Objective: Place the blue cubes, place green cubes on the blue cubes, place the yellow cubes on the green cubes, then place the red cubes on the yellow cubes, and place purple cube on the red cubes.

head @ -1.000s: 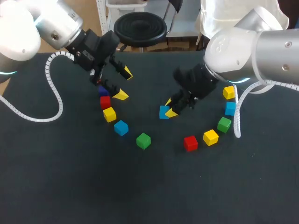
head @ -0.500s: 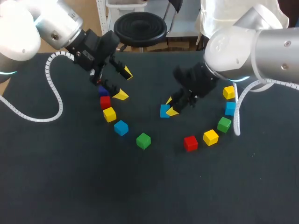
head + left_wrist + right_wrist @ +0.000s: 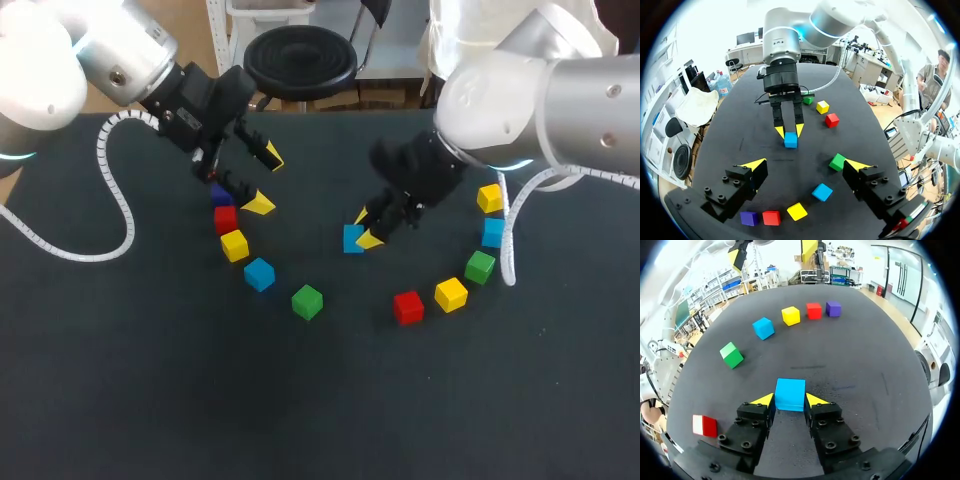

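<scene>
My right gripper [image 3: 362, 232] is shut on a blue cube [image 3: 351, 239] near the table's middle; in the right wrist view that blue cube [image 3: 790, 394] sits between the yellow tips of the right gripper [image 3: 790, 400], low over the mat. My left gripper [image 3: 266, 180] hangs open at the back left, above a curved row of cubes: purple [image 3: 220, 195], red [image 3: 226, 219], yellow [image 3: 234, 245], blue [image 3: 259, 274] and green [image 3: 307, 301]. In the left wrist view the left gripper [image 3: 806, 165] holds nothing, and the held blue cube [image 3: 790, 140] lies ahead of it.
A second curved row lies at the right: red cube [image 3: 408, 307], yellow cube [image 3: 451, 294], green cube [image 3: 480, 266], blue cube [image 3: 493, 232], and another yellow cube [image 3: 489, 198]. The dark table mat [image 3: 200, 400] stretches toward the front edge.
My right gripper has stayed in place with the blue cube still in it. The left arm has not moved.
</scene>
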### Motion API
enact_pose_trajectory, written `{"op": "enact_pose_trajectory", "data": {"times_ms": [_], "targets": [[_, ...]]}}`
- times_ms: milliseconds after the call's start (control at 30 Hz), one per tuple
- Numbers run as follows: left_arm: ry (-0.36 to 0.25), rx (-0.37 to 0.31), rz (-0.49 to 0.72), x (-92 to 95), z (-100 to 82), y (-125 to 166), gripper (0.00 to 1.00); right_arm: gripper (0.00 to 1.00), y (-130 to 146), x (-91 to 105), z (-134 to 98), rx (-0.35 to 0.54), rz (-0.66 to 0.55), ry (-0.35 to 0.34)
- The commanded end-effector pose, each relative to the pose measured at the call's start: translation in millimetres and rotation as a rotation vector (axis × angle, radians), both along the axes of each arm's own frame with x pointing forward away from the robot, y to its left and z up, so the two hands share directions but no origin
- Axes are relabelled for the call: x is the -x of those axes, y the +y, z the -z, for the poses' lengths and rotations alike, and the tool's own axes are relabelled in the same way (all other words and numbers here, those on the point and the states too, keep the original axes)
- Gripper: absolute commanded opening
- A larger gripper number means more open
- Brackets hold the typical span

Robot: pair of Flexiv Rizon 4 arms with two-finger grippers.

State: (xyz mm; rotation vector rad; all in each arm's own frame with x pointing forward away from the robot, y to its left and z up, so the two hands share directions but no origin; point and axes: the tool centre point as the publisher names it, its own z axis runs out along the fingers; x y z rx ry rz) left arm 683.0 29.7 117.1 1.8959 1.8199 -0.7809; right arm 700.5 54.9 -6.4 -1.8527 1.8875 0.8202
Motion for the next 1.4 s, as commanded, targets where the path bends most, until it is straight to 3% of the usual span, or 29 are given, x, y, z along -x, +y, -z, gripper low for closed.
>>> {"op": "enact_pose_trajectory", "data": {"times_ms": [33, 1167, 1267, 1300, 1333, 1367, 1400], "targets": [[0.002, -0.003, 0.002, -1.0, 0.0, -0.3, 1.00, 0.00, 2.5, -2.5, 0.5, 0.007, 0.003, 0.005], [0.002, -0.003, 0.002, -1.0, 0.0, -0.3, 1.00, 0.02, 2.7, -4.2, 4.9, 0.023, 0.004, 0.025], [0.002, -0.003, 0.002, -1.0, 0.0, -0.3, 1.00, 0.21, 2.7, -4.3, 4.8, 0.024, 0.001, 0.028], [0.002, -0.003, 0.002, -1.0, 0.0, -0.3, 1.00, 0.42, 2.7, -4.3, 4.6, 0.026, -0.002, 0.030], [0.002, -0.003, 0.002, -1.0, 0.0, -0.3, 1.00, 0.74, 2.7, -4.3, 4.5, 0.027, -0.003, 0.031], [0.002, -0.003, 0.002, -1.0, 0.0, -0.3, 1.00, 1.00, 2.8, -4.3, 4.4, 0.027, -0.003, 0.033], [0.002, -0.003, 0.002, -1.0, 0.0, -0.3, 1.00, 1.00, 2.8, -4.3, 4.3, 0.028, -0.004, 0.034]]}}
